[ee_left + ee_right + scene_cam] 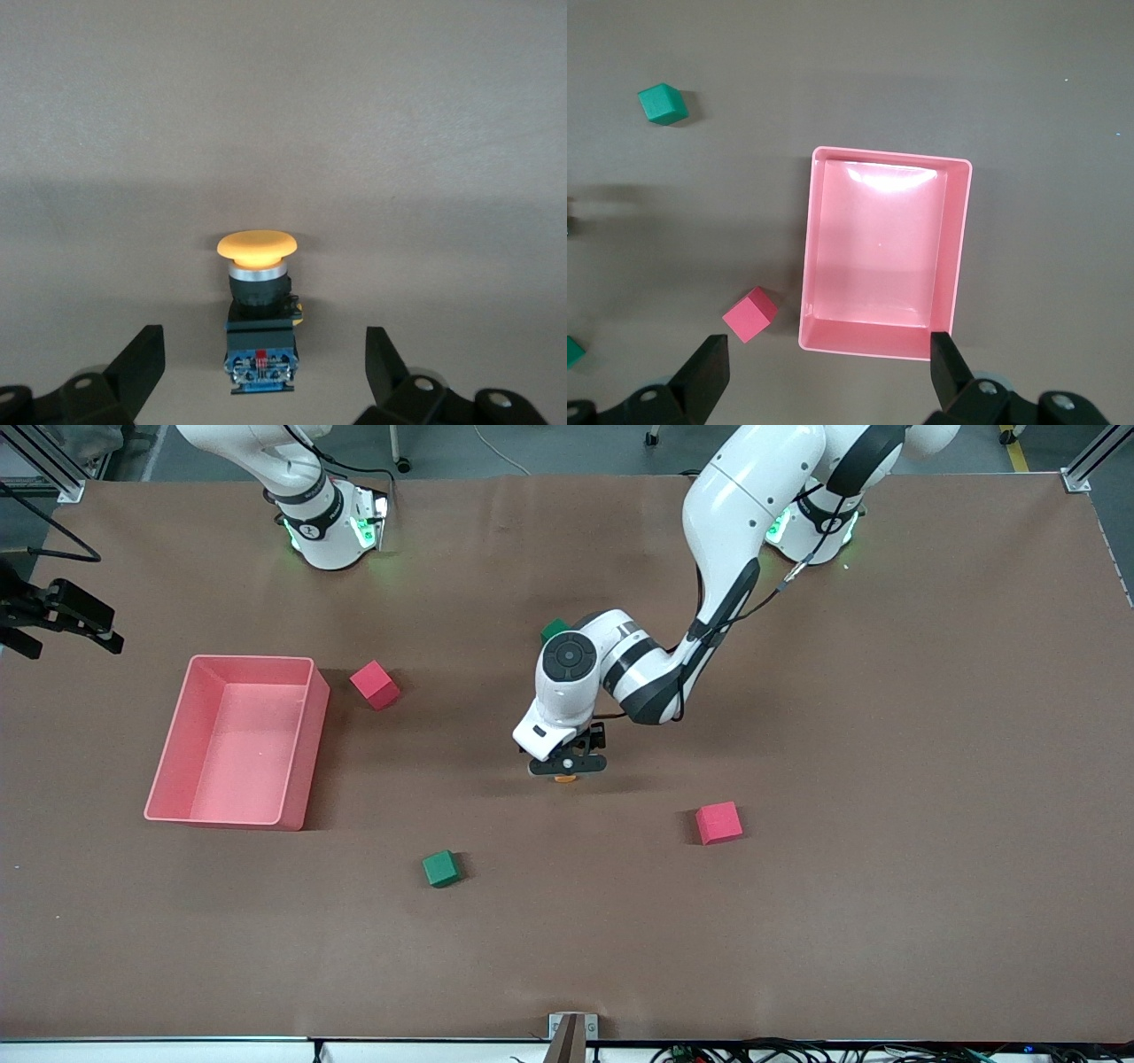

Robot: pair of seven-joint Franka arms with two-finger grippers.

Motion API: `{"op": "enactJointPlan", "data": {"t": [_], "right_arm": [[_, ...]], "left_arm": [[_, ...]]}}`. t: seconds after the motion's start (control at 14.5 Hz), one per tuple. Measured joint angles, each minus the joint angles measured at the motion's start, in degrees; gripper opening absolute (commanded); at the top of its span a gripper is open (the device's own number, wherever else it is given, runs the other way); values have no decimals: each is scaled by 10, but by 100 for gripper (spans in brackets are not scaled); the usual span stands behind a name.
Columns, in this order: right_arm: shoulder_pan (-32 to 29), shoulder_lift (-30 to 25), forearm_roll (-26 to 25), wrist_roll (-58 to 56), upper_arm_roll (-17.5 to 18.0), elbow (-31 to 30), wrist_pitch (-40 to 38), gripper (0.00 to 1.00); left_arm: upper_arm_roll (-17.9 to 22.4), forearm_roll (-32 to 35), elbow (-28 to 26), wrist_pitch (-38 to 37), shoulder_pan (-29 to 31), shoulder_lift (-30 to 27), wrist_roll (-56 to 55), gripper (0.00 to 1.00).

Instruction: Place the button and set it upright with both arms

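The button [565,779] lies on its side on the brown table near the middle; only a bit of its orange cap shows under the left hand. In the left wrist view the button [259,297] shows its orange cap, black body and blue contact end. My left gripper [567,766] is low over it and open [264,332], one finger on each side of the black body and not touching it. My right gripper [828,341] is open and empty, high over the table by the pink bin, where the right arm waits.
A pink bin [306,744] stands toward the right arm's end and shows empty in the right wrist view [808,248]. A red cube [374,684] lies beside it. Another red cube [718,822] and a green cube [440,868] lie nearer the camera. A second green cube [554,629] is partly hidden by the left arm.
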Motion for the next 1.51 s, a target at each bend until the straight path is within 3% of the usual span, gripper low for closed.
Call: {"op": "enactJointPlan", "data": {"t": [0.28, 0.62, 1.03, 1.17, 1.31, 1.51], "right_arm": [[-1, 0, 0, 0, 0, 0, 3, 100], [-5, 0, 0, 0, 0, 4, 3, 100], [-5, 0, 0, 0, 0, 4, 2, 100], [-5, 0, 0, 0, 0, 4, 2, 100], [-5, 0, 0, 0, 1, 4, 2, 100], [-5, 0, 0, 0, 1, 4, 2, 100]], "left_arm": [[3, 11, 1, 0, -8, 14, -1, 99], [3, 14, 2, 0, -12, 25, -2, 73], [4, 14, 3, 0, -13, 27, -6, 62], [5, 14, 4, 0, -12, 27, -6, 50], [6, 14, 6, 0, -12, 27, -6, 29], [7, 14, 10, 0, -12, 27, -6, 7]]}}
